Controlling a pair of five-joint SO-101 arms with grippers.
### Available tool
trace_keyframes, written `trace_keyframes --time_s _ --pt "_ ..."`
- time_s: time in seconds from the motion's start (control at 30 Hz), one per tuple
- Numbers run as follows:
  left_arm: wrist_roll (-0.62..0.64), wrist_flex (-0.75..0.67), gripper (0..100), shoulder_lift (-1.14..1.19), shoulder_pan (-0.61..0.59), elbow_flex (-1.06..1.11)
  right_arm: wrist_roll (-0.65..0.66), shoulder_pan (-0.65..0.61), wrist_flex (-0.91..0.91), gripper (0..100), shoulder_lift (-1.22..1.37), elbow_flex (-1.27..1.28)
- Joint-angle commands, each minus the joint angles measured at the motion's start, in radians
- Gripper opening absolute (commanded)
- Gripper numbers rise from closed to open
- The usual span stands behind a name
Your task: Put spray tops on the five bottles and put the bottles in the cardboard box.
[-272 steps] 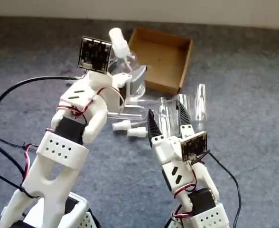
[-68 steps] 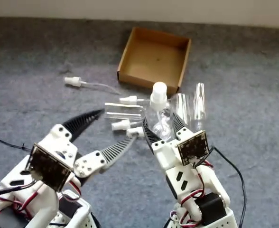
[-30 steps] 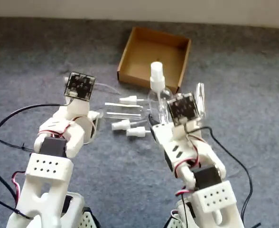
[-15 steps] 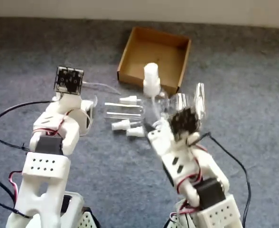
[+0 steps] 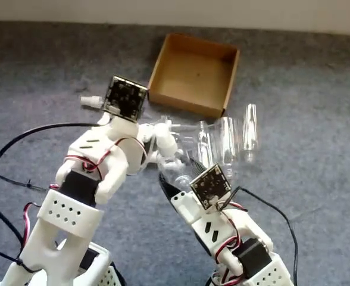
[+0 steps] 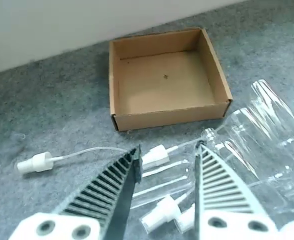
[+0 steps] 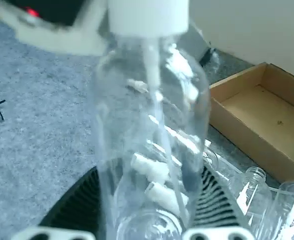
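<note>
clear plastic bottle [image 7: 152, 125], round and glossy, capped with a white spray top [image 7: 148, 15], is pinched between the ribbed black fingers [image 7: 82, 200] of the right gripper [image 7: 149, 175] near the middle of the nubby grey table [image 5: 318, 196]; its long axis slants, top toward the far left. the left gripper [image 6: 168, 148] hangs spread above loose spray tops [image 6: 159, 214]. other clear bottles [image 5: 225, 140] lie on their sides near the square, shallow cardboard box [image 5: 194, 71].
</note>
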Motion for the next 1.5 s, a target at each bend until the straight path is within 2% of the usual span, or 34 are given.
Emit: trace_keyframes --time_s 0.0,0.43,0.63,0.83,0.9,1.0,1.03,1.1,1.2,1.33,1.47 --pt "0.009 0.031 17 -0.004 0.084 -0.039 0.012 -0.007 -0.002 15.2 0.001 -0.039" --pt "0.009 0.029 17 -0.008 0.11 0.013 0.011 -0.007 -0.004 15.7 0.001 -0.045" --pt "0.009 0.028 17 -0.005 0.105 0.024 0.009 -0.007 -0.004 25.1 0.001 -0.039" --pt "0.008 0.026 17 -0.005 0.108 0.031 0.012 -0.01 -0.004 25.6 0.001 -0.039" --pt "0.008 0.026 17 -0.004 0.108 0.033 0.014 -0.01 -0.004 21.7 0.001 -0.039" --pt "0.008 0.026 17 -0.004 0.105 0.033 0.014 -0.005 -0.027 2.3 0.001 -0.035" --pt "0.008 0.025 17 -0.004 0.104 0.031 0.015 -0.005 -0.036 0.0 0.001 -0.033" --pt "0.006 0.025 17 -0.004 0.102 0.031 0.015 -0.005 -0.036 3.4 0.001 -0.015" --pt "0.005 0.029 17 -0.007 0.101 0.031 0.018 -0.005 -0.038 2.4 0.001 0.033" --pt "0.003 0.029 17 -0.007 0.054 0.031 0.1 0.002 -0.077 2.6 0.001 0.108" --pt "0.003 0.029 17 -0.008 -0.004 0.033 0.1 0.104 -0.203 2.8 0.005 0.156"
